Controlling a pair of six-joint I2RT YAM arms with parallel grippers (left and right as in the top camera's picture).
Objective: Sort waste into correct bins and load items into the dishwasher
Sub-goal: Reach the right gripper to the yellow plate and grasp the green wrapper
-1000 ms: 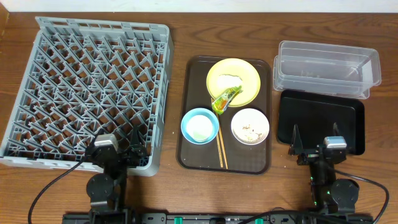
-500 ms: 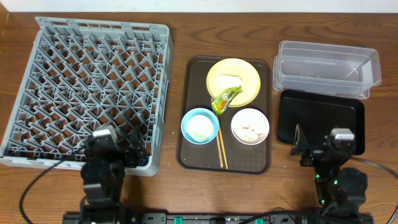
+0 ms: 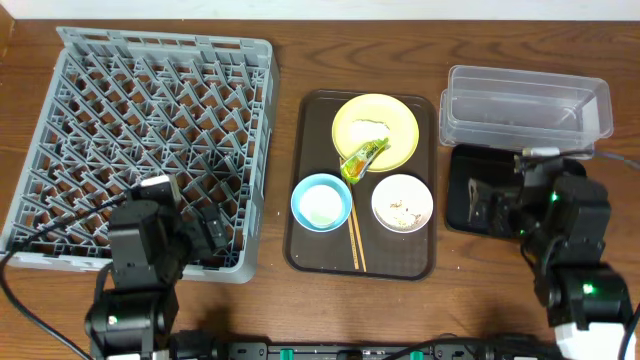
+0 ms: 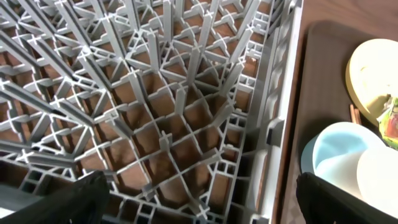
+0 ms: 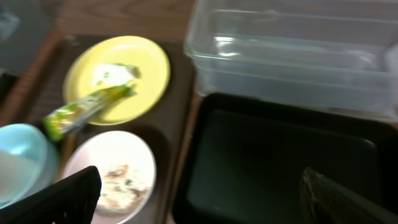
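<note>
Grey dish rack left of the brown tray; clear tub and black tray right of it. On it: yellow plate, blue bowl, white bowl, chopsticks, green wrapper, crumbs. Flanking it, left gripper and right gripper, both spread wide.

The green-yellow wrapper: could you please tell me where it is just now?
In the overhead view the wrapper lies on the brown serving tray at centre, across the lower edge of the yellow plate, behind the blue bowl and the white bowl.
</note>
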